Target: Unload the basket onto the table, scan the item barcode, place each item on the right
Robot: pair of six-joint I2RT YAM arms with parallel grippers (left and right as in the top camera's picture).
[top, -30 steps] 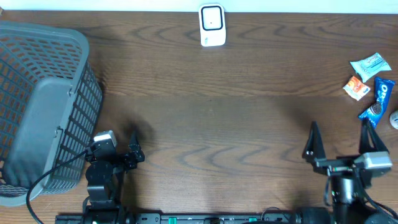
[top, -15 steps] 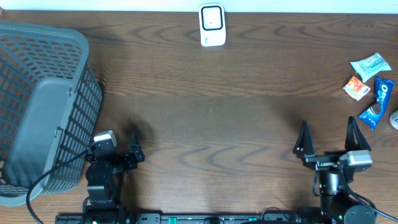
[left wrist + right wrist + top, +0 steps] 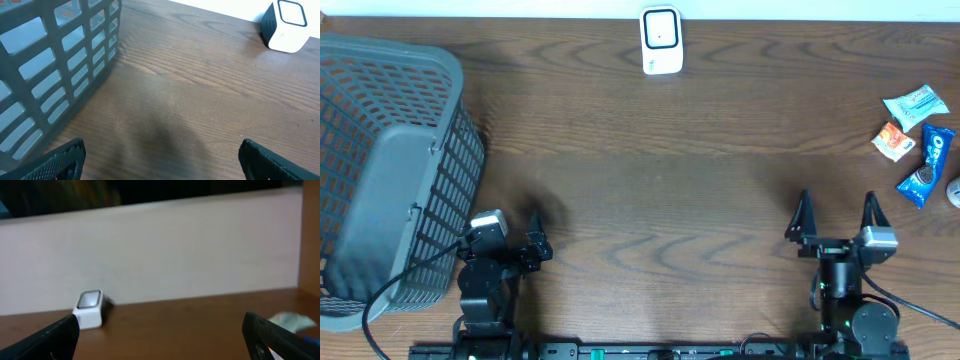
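Dark wood table [image 3: 650,180]. Left gripper [image 3: 161,150]: jaws spread wide, empty, near the grey slatted plastic basket [image 3: 390,170]. Right gripper [image 3: 837,210]: jaws wide, empty. Blue cookie packet [image 3: 927,165] lies at the right edge, well apart from the white box-shaped scanner [image 3: 660,41].

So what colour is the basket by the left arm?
The basket is grey, clearest in the overhead view.
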